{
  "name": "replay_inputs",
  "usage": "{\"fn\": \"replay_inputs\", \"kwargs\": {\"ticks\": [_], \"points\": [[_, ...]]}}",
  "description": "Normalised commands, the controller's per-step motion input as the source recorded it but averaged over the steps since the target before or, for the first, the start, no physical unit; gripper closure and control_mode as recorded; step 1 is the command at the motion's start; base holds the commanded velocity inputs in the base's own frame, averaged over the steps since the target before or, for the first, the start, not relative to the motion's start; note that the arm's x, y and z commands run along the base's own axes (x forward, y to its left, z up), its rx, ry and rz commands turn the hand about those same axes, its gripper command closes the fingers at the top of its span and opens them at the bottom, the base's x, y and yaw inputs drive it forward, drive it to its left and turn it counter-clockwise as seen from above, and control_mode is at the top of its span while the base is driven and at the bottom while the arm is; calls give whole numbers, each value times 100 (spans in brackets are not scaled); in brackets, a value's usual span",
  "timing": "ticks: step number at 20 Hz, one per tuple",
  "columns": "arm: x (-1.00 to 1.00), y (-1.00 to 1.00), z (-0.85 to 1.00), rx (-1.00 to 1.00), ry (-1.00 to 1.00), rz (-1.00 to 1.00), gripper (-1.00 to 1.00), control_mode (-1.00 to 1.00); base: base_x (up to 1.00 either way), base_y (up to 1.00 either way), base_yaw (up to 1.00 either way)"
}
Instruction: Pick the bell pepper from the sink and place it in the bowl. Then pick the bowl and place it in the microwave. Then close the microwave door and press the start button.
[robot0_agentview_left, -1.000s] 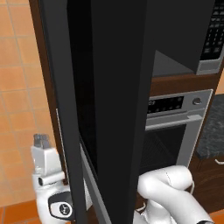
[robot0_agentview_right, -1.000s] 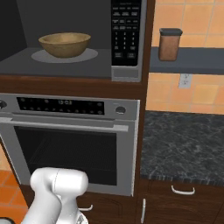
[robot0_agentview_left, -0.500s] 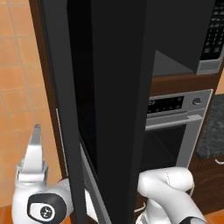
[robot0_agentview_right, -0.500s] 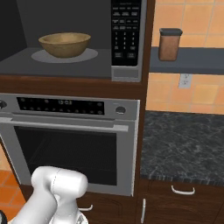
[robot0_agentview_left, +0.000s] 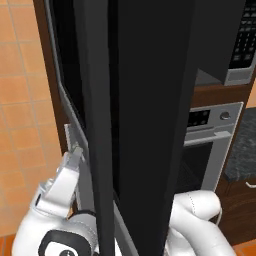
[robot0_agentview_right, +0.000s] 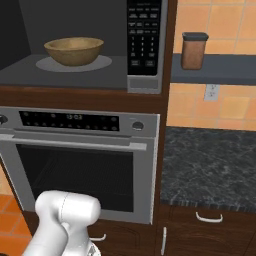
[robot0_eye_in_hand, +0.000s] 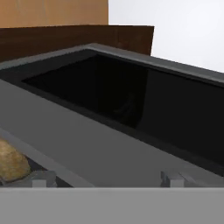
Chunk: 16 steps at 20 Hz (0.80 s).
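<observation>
Wooden bowl (robot0_agentview_right: 74, 51) sits inside the microwave (robot0_agentview_right: 90, 47), on the pale round turntable, roughly centred in the cavity and upright. Tan-brown, wide and shallow, thick rolled rim, darker toward the foot. From this angle its inside is hidden by the near wall, so whether the bell pepper lies in it cannot be told. A tan rounded edge shows at the lower left of the hand view, probably the bowl (robot0_eye_in_hand: 11, 162) seen close.

Microwave door (robot0_agentview_left: 145, 115) stands swung wide open. In the left base view it comes edge-on as a tall black slab with a grey metal frame, covering most of the picture. In the hand view the same door (robot0_eye_in_hand: 131, 105) is a big dark glass panel bordered by a broad grey frame, brown cabinet wood behind it.

Black keypad strip (robot0_agentview_right: 145, 42) runs down the right side of the microwave front, small pale keys, grey trim below.

Gripper (robot0_agentview_left: 67, 172) is low, at the outer side of the open door, just beside its edge; pale fingers point up along it. Whether they touch the door cannot be made out. In the hand view the two finger tips (robot0_eye_in_hand: 39, 178) stand far apart with nothing between them: jaws spread, holding nothing.

Below the microwave, a steel wall oven (robot0_agentview_right: 80, 160) with bar handle. To the right, a dark speckled counter (robot0_agentview_right: 210, 167) and a shelf with a brown canister (robot0_agentview_right: 193, 50).
</observation>
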Motion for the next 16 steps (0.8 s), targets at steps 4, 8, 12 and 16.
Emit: {"fn": "replay_inputs", "kwargs": {"ticks": [4,8,12,16], "points": [[-9,-99,67,17,0,0,-100,-100,0,0,0],[-28,-100,54,19,3,3,-100,-100,0,0,0],[-19,-100,55,18,16,14,-100,-100,0,0,0],[0,-100,57,16,24,22,-100,-100,0,0,0]]}}
